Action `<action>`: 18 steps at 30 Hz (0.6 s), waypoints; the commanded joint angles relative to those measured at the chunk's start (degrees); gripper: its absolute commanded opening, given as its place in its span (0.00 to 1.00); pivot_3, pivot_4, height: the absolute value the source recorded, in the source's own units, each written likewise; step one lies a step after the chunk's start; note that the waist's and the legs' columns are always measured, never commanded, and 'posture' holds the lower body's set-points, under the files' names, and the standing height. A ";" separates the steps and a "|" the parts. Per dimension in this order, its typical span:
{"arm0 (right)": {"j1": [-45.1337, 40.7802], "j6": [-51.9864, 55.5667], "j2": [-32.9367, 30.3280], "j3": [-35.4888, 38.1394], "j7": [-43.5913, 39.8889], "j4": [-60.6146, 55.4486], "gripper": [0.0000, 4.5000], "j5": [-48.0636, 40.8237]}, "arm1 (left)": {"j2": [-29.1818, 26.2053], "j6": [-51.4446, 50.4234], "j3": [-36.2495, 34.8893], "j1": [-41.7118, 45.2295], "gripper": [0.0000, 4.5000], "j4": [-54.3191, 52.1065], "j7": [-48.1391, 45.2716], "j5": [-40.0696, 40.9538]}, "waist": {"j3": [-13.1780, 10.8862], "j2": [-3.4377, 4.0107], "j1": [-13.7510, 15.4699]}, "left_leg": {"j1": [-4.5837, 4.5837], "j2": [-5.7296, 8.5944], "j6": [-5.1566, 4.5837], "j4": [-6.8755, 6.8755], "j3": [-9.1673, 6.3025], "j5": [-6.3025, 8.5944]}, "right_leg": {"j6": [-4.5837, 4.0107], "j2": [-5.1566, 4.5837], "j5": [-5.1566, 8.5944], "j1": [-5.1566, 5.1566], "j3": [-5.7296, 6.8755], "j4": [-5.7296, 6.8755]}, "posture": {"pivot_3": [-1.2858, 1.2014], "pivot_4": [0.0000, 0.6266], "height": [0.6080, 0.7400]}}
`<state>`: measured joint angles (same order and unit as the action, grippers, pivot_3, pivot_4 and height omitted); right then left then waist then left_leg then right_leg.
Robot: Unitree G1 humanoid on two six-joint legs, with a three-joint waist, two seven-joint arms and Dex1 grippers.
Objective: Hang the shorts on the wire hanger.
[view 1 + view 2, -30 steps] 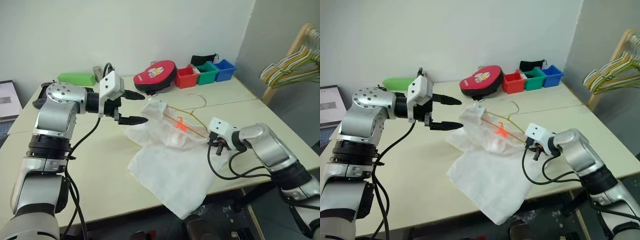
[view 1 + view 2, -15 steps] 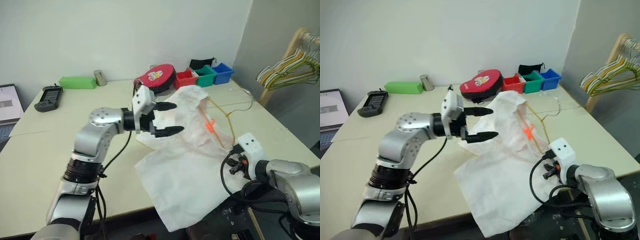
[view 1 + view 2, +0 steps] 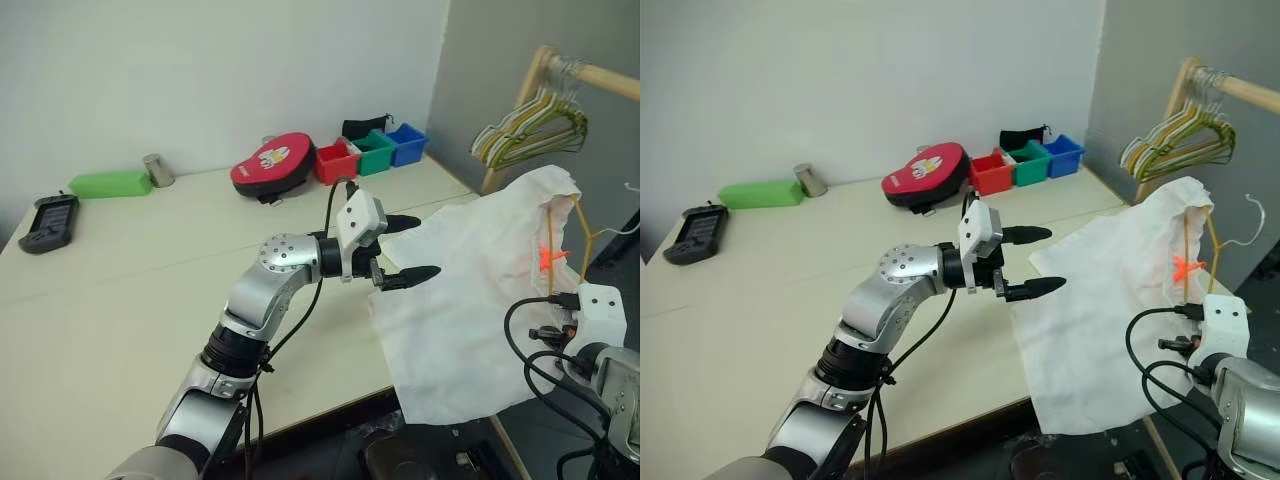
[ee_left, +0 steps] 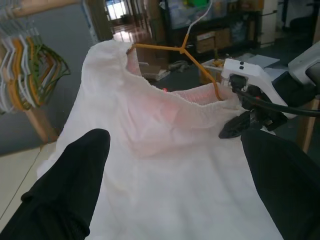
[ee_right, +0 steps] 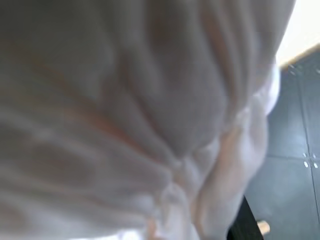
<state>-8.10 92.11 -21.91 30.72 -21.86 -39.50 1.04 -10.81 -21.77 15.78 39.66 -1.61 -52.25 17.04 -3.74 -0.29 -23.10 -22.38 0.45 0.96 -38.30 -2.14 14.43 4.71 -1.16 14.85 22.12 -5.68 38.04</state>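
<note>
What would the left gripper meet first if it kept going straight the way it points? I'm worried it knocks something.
Most likely the shorts: the open left gripper points straight at the hanging white fabric.

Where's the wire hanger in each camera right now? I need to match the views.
Left eye view: wire hanger at the right edge, inside the raised shorts.
Right eye view: at the right edge, silvery hook beside the shorts.
Left wrist view: upper middle, orange wire above the gathered waistband.
Right wrist view: cannot make it out; white fabric up close.
Shared landmark: the hangers on the rack.
</note>
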 commanded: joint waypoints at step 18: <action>-24.43 -0.50 -24.03 9.17 5.49 38.17 0.00 -1.30 | 12.43 11.79 1.21 9.55 1.00 11.84 5.77 -4.65 | -0.04 -0.05 -2.16 | 0.59 0.05 -0.25 0.52 0.65 0.18 | 0.00 -0.04 0.05 -0.79 -0.18 -0.86 | 0.35 0.00 1.00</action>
<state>-31.10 92.08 -44.30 39.45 -16.42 -1.98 0.75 1.42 -10.84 18.05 48.18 11.04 -46.87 12.49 -3.78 -0.34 -25.27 -21.79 0.49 0.71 -37.77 -1.50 14.61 4.70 -1.19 14.90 21.32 -5.84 37.15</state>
